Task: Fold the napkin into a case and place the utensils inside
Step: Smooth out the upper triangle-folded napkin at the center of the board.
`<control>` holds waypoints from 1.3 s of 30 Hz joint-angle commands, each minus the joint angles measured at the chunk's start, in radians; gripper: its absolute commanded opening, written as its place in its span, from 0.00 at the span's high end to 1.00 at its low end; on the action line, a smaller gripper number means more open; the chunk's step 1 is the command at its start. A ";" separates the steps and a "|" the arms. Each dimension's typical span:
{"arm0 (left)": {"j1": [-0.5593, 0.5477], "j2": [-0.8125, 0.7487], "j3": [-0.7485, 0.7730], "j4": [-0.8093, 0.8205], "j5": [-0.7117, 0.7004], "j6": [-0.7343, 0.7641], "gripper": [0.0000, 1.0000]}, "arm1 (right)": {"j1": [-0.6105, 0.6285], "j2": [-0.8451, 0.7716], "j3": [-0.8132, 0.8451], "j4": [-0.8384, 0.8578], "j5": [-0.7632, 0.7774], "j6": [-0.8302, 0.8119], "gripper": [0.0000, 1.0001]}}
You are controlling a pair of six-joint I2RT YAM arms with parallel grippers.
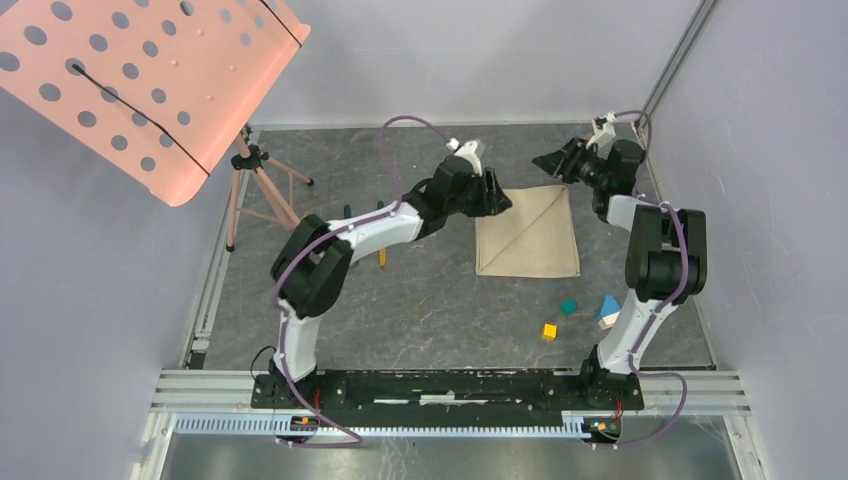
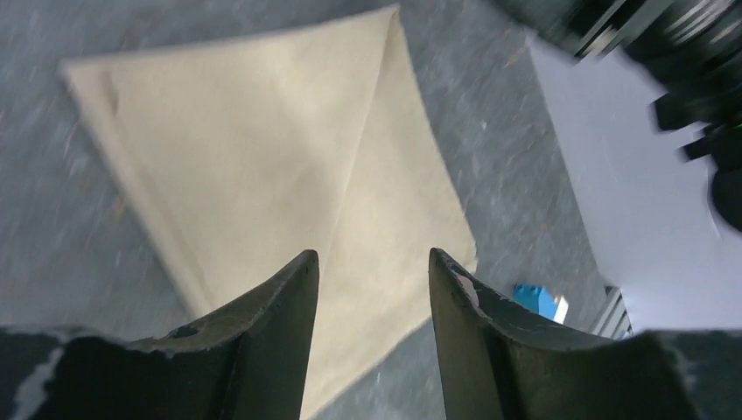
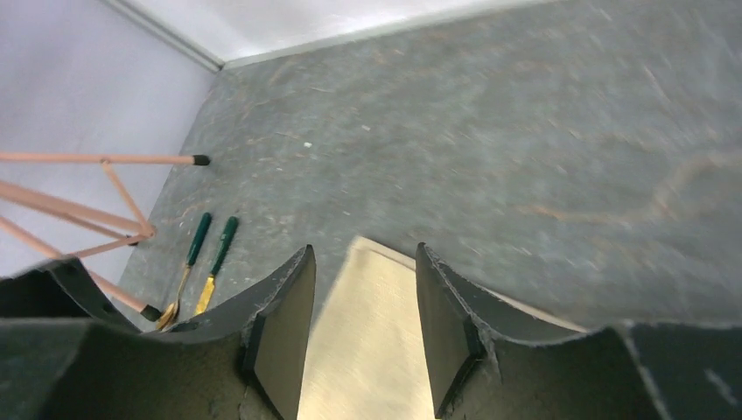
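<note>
Napkin (image 1: pixel 527 232) first: we see it lying flat on the dark tabletop (image 1: pixel 430 300), right of centre, a squarish beige cloth with a diagonal line from its far right corner to its near left one. We cannot tell whether that line is a crease or a folded edge.

We find the left arm (image 1: pixel 380 228) reaching across to the cloth's far left corner. In its wrist view the jaws stand moderately parted with nothing between them, and the cloth spreads out beyond their tips. The right arm (image 1: pixel 655 250) bends back toward the far right corner. Its jaws are likewise parted and hold nothing, and one corner of the cloth shows in the gap between them.

The utensils (image 1: pixel 381 257) lie well apart from the cloth, to its left, partly hidden under the left arm in the top view. From the right wrist we make out the spoon (image 3: pixel 194 245) and the knife (image 3: pixel 220 249) side by side, green handles pointing away, close to a foot of the pink tripod (image 1: pixel 258 190).

Near the right arm's base sit a yellow cube (image 1: pixel 549 331), a teal cube (image 1: pixel 568 307) and a blue block (image 1: pixel 608 306).
</note>
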 commanded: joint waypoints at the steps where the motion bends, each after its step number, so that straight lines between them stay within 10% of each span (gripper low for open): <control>1: 0.033 0.210 0.244 -0.026 0.123 0.111 0.43 | -0.056 0.100 -0.032 0.117 -0.077 0.068 0.49; 20: 0.136 0.575 0.618 -0.048 0.231 0.072 0.63 | -0.100 0.228 -0.006 0.090 -0.062 0.040 0.67; 39: 0.160 0.546 0.519 -0.105 0.033 0.029 0.82 | -0.101 0.276 0.015 0.021 0.059 -0.011 0.70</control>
